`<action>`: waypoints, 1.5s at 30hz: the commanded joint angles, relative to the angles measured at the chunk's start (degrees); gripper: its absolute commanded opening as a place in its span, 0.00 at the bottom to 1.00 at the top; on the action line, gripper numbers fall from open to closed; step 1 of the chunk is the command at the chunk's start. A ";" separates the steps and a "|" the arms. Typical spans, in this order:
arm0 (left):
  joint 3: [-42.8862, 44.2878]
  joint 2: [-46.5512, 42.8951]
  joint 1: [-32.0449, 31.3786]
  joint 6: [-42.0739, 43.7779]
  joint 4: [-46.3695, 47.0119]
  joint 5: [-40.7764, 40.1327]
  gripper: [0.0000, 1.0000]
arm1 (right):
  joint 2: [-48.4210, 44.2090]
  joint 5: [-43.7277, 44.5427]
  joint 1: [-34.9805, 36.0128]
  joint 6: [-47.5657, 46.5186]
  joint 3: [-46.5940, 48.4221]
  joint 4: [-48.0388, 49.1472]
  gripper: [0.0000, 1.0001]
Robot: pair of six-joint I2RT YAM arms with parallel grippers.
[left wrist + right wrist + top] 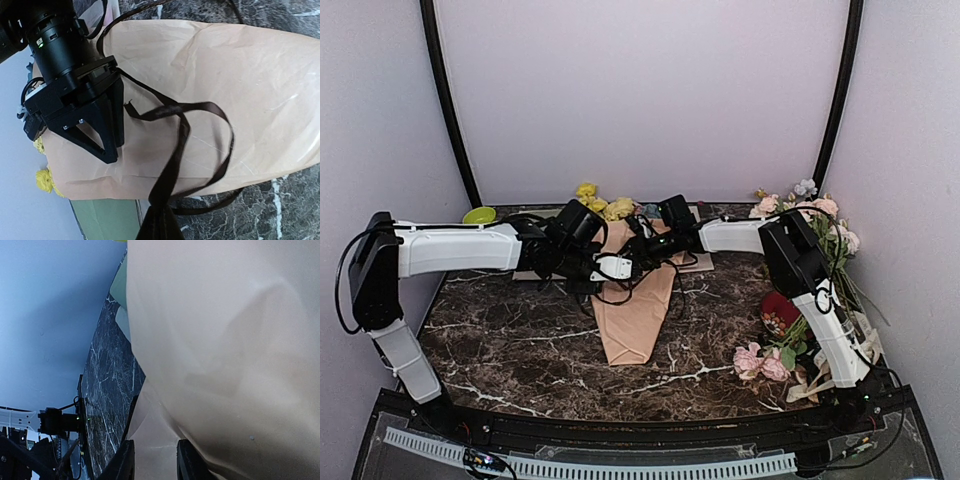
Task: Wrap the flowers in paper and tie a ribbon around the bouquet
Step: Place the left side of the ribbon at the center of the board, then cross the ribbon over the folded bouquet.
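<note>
The bouquet (635, 310) lies mid-table as a peach paper cone, narrow end toward me, with yellow flowers (605, 207) at its far, wide end. In the left wrist view the thin dark ribbon (175, 150) loops loosely over the paper (240, 90). My left gripper (157, 227) is shut on the ribbon just off the paper's edge. My right gripper (111, 152) points down onto the paper beside the ribbon's short end. In its own view its fingers (125, 462) stand apart over the paper (225, 340), with nothing held between them. Both grippers meet over the cone's upper half (620, 262).
A green sheet (105, 220) lies under the cone's edge. Loose pink and white roses (760, 362) and a red object (780, 312) sit at the right, with more flowers (810, 210) at the back right. A green bowl (478, 215) stands back left. The table is dark marble (520, 340).
</note>
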 commanded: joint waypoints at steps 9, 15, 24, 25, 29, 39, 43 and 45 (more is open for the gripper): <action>0.39 8.53 6.03 -0.36 10.83 -6.78 0.00 | 0.40 0.73 -0.16 -1.48 -2.15 -0.63 0.29; -1.56 5.95 7.64 -3.32 7.87 -5.36 0.19 | 0.47 0.78 -0.17 -1.41 -2.03 -0.54 0.29; -1.38 -1.76 8.04 -4.66 6.07 25.78 0.61 | 0.36 0.90 -0.17 -1.50 -2.16 -0.54 0.28; 0.54 -0.28 7.61 -5.24 4.26 27.37 0.63 | 0.36 0.98 -0.13 -1.51 -2.25 -0.59 0.28; 6.66 5.70 6.62 -5.06 -3.60 30.55 0.70 | 0.14 1.00 -0.14 -1.63 -2.57 -0.72 0.28; 5.54 10.31 5.95 -3.81 0.77 31.75 0.99 | 0.22 1.33 -0.14 -1.93 -2.96 -1.22 0.28; 6.45 13.04 6.03 -2.25 -0.57 30.42 0.99 | 0.02 1.35 -0.13 -2.11 -3.03 -1.42 0.28; 6.47 13.72 6.49 -1.98 0.03 29.97 0.97 | -0.03 1.36 -0.10 -2.20 -3.04 -1.39 0.28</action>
